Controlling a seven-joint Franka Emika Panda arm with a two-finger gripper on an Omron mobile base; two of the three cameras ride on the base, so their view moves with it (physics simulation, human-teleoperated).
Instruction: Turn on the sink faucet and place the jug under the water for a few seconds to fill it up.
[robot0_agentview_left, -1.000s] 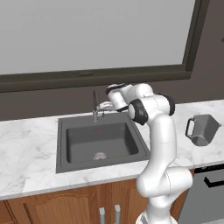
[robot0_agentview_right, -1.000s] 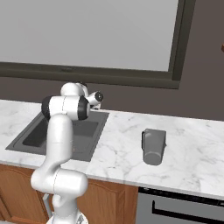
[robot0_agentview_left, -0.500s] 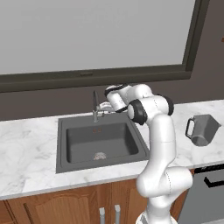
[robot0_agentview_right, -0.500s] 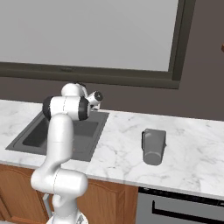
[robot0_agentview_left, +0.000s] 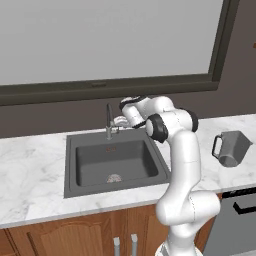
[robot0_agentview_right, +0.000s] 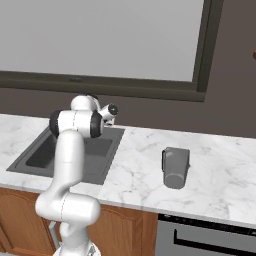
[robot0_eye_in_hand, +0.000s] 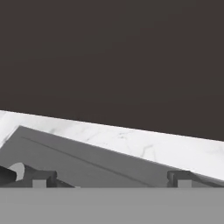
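Little has moved over the last second: your end effector (robot0_agentview_left: 118, 121) has stayed parked at the sink faucet (robot0_agentview_left: 109, 120), wrist turned a touch, and the arm has held its reach over the back rim of the sink (robot0_agentview_left: 70, 165). The jug (robot0_agentview_left: 231, 148) has not shifted either.

End effector: fingers spread as wide as they go, holding nothing. In the hand view the two tips (robot0_eye_in_hand: 39, 179) sit far apart at the bottom edge, with the sink rim and marble table (robot0_eye_in_hand: 144, 146) beyond them and dark wall above.

Faucet: upright at the back of the basin, spout dark, base silver. You are right beside its base, where the lever should be; whether you are touching the lever I cannot tell, it is too small to make out. No blue stream falls into the basin, so the water looks to be off.

Jug: standing on the table (robot0_agentview_right: 140, 165) well to the right of the sink, empty-handed distance from you, handle toward the basin in the left base view. In the right base view the jug (robot0_agentview_right: 175, 166) stands alone on open marble.

Judgement: first step unfinished. Push the lever, confirm flow, then go for the jug.
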